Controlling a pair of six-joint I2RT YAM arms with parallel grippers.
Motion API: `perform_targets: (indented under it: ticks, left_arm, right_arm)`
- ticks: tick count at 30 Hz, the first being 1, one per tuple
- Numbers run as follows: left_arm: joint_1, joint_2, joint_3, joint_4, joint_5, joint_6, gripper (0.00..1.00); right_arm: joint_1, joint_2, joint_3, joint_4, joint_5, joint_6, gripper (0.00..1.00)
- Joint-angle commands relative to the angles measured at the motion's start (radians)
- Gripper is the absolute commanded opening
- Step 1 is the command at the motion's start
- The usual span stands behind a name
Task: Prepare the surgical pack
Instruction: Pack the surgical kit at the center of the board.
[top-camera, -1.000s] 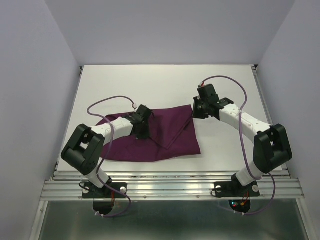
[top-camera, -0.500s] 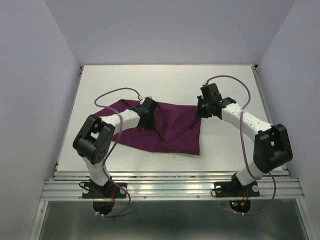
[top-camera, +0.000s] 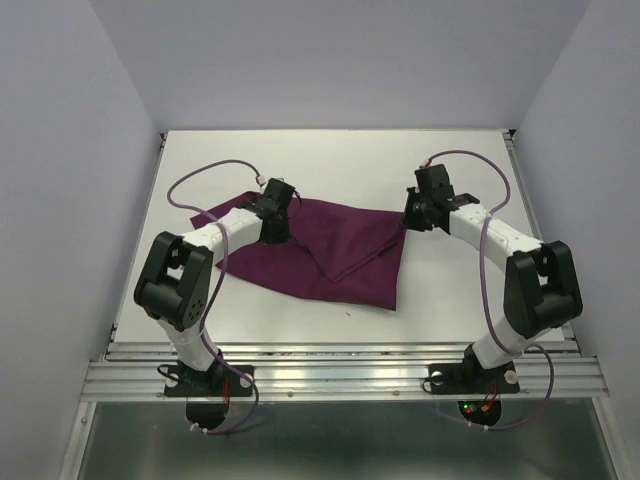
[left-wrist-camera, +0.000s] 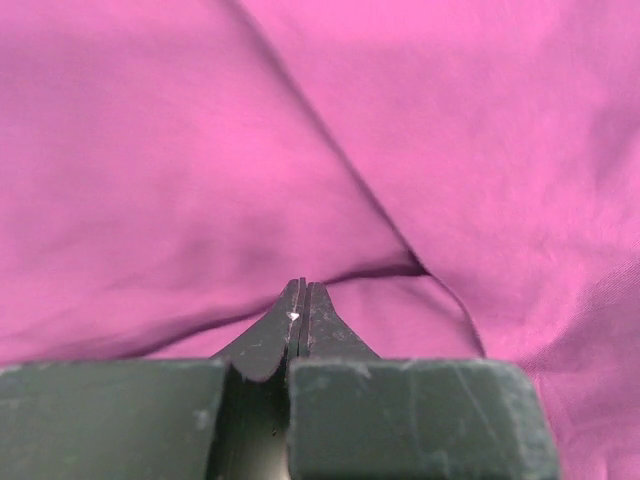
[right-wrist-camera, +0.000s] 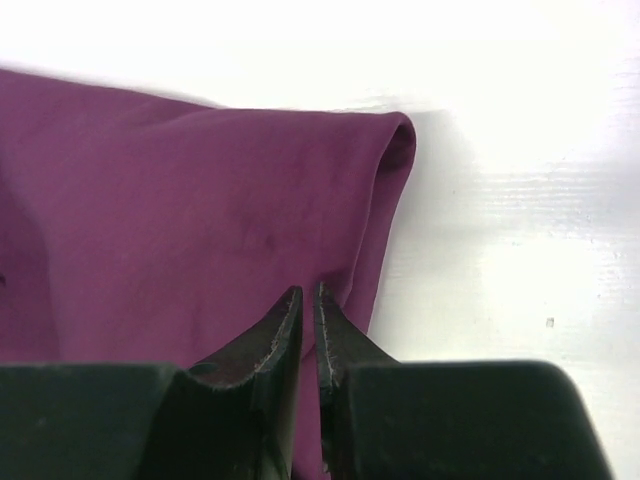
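Overhead, a soft, crumpled dark-purple cloth (top-camera: 340, 265) is seen spread on the smooth white table (top-camera: 330, 160). Only the wrist views show the left gripper (left-wrist-camera: 302, 290) clenched where creases converge and the right gripper (right-wrist-camera: 306, 295) pinching the cloth's rolled edge.

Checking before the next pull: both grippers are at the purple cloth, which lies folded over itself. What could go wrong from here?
1. The right gripper seems to pinch only the very edge of the cloth, so it could slip out.
2. The left gripper is shut on the cloth beside a crease. Pulling may drag that crease along rather than flatten it.
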Motion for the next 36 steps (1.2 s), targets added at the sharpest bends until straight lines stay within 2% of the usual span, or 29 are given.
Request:
perform_targets:
  ticks: [1,5,9,13,19,24,31,36]
  left_arm:
    - [0.07,-0.122,0.02,-0.029,0.004,0.047,0.0]
    - [0.195,-0.171,-0.025,-0.012,0.07,0.056,0.0]
    - [0.292,-0.2,-0.051,-0.011,0.128,0.067,0.0]
    - [0.359,-0.223,-0.05,-0.011,0.172,0.076,0.0]
    - [0.433,-0.225,-0.057,0.003,0.225,0.064,0.0]
    - [0.481,-0.223,-0.086,0.015,0.261,0.052,0.0]
    - [0.536,-0.22,-0.086,0.012,0.288,0.056,0.0]
    - [0.553,-0.206,-0.076,0.006,0.292,0.058,0.0]
  right_arm:
    - [-0.002,0.061,-0.034,0.103,-0.09,-0.002,0.14]
    - [-0.002,0.09,-0.052,0.102,-0.074,0.008,0.12]
    - [-0.002,0.044,-0.04,0.064,-0.04,-0.001,0.12]
    - [-0.002,0.0,0.006,0.065,-0.087,-0.008,0.13]
    - [0.027,0.036,0.095,0.128,-0.181,0.038,0.14]
    - [0.057,0.163,0.161,0.168,-0.219,0.063,0.13]
    - [0.067,0.269,0.172,0.196,-0.204,0.091,0.13]
    - [0.067,0.248,0.181,0.183,-0.2,0.087,0.12]
